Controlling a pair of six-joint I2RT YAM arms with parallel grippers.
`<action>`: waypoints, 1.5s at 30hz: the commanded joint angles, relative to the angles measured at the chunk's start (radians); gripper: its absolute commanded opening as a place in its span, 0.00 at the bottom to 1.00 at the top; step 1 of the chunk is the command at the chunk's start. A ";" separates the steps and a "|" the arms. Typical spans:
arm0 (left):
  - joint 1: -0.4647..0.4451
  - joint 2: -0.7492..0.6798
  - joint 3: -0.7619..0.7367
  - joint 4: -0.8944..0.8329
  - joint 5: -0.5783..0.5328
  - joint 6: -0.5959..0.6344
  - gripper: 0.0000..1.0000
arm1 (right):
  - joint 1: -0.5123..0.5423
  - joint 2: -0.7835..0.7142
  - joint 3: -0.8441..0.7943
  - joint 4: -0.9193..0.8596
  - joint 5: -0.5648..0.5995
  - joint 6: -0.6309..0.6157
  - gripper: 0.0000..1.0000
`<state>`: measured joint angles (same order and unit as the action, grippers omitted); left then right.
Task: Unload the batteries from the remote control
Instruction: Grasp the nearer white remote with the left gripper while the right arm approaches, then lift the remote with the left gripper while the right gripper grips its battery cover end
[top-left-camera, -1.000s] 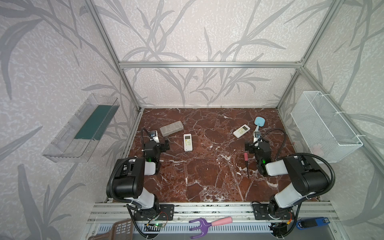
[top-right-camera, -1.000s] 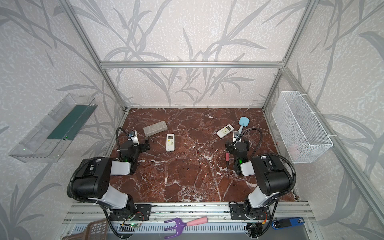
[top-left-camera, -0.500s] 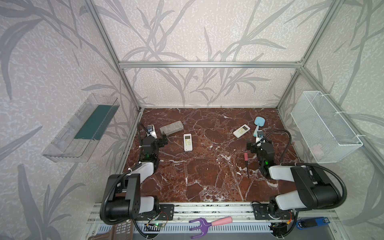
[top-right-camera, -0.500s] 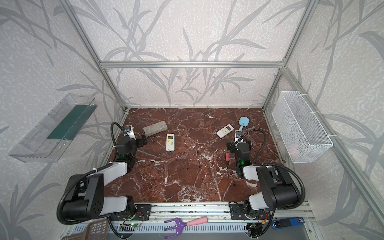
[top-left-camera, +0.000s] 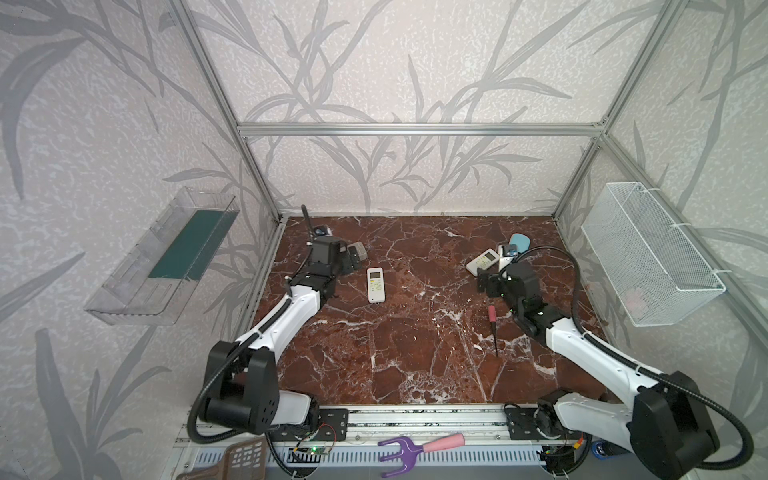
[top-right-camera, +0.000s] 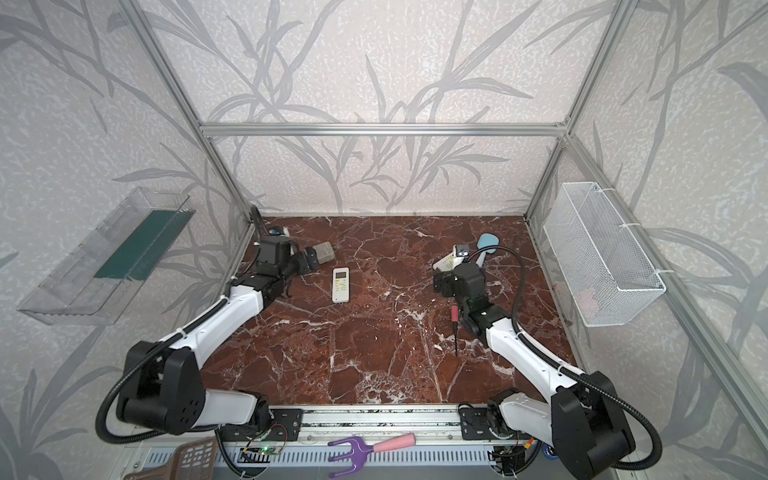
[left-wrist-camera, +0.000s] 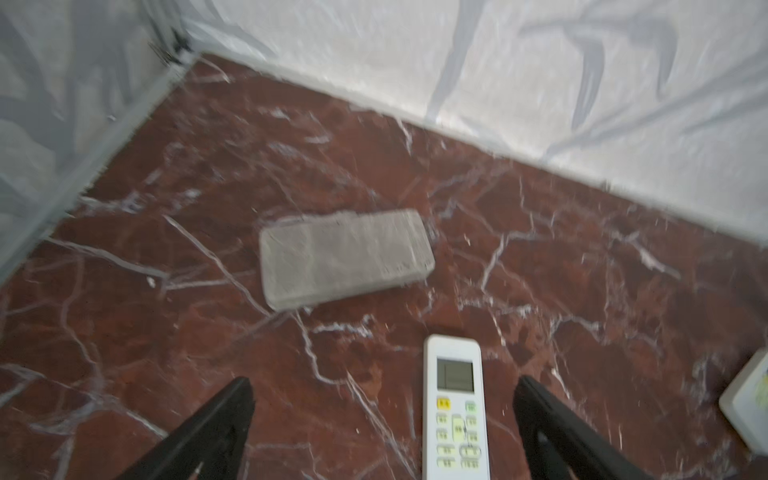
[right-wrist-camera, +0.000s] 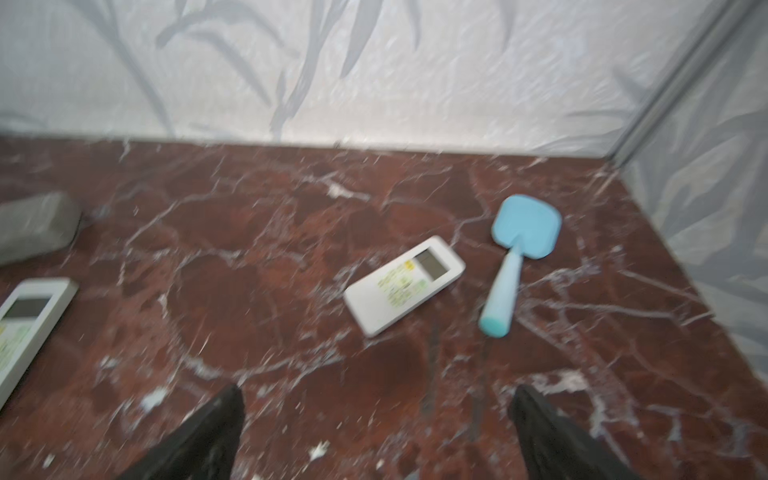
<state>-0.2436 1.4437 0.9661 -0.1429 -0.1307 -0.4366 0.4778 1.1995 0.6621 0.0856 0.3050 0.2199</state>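
Two white remote controls lie face up on the red marble floor. One remote (top-left-camera: 375, 285) (top-right-camera: 340, 284) (left-wrist-camera: 455, 411) is left of centre. My left gripper (top-left-camera: 352, 259) (top-right-camera: 309, 261) (left-wrist-camera: 382, 386) hovers open just left of its display end, nothing between the fingers. The other remote (top-left-camera: 482, 262) (top-right-camera: 446, 262) (right-wrist-camera: 405, 284) lies angled at the back right. My right gripper (top-left-camera: 486, 283) (top-right-camera: 440, 284) (right-wrist-camera: 376, 395) stands open in front of it, empty. No batteries show anywhere.
A grey block (top-left-camera: 358, 250) (left-wrist-camera: 345, 257) lies by the left gripper. A light blue spatula (top-left-camera: 519, 241) (right-wrist-camera: 523, 232) lies to the right of the right remote, and a red-handled screwdriver (top-left-camera: 492, 313) (top-right-camera: 455, 313) beside the right arm. The right wall carries a wire basket (top-left-camera: 648, 257), the left wall a clear shelf (top-left-camera: 166, 257).
Both arms have unfolded and stretched toward the back of the floor, carrying their grippers closer to the remotes. Both grippers stayed open; nothing on the floor moved.
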 joint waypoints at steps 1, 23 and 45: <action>-0.069 0.095 0.059 -0.194 0.000 -0.101 0.99 | 0.109 0.064 0.064 -0.203 0.012 0.175 0.95; -0.153 0.453 0.248 -0.274 0.055 -0.159 0.81 | 0.355 0.296 0.158 -0.171 -0.163 0.386 0.85; -0.185 0.296 0.193 -0.253 0.114 -0.257 0.35 | 0.357 0.299 0.153 -0.073 -0.268 0.478 0.85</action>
<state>-0.4229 1.8225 1.1843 -0.4141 -0.0513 -0.6254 0.8284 1.4918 0.7910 -0.0391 0.0826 0.6651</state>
